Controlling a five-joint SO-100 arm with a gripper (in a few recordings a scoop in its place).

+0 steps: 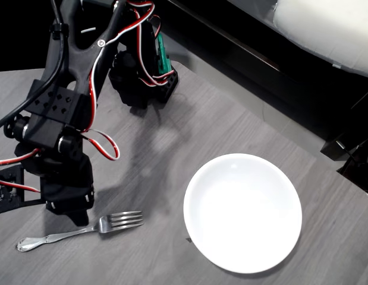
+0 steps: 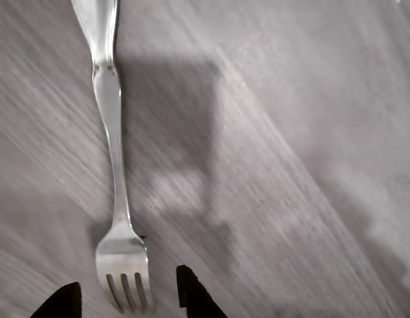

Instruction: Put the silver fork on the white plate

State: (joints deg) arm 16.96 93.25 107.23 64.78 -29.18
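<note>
The silver fork [image 1: 82, 229] lies flat on the grey wooden table, handle end to the lower left and tines pointing right toward the white plate [image 1: 243, 212]. The plate sits bare to the right of the fork, a short gap from the tines. My gripper [image 1: 79, 215] hangs low just above the fork's neck, mostly hidden under the arm's black body in the overhead view. In the wrist view the gripper [image 2: 125, 299] is open, its two dark fingertips [image 2: 191, 295] standing on either side of the fork's tines [image 2: 125, 278], and the handle [image 2: 108, 99] runs up and away.
The arm's base [image 1: 142, 77] stands at the table's back. The table edge [image 1: 279, 127] runs diagonally at the upper right, with dark floor and a white cushion [image 1: 332, 27] beyond. A black part [image 1: 5, 190] sits at the left edge.
</note>
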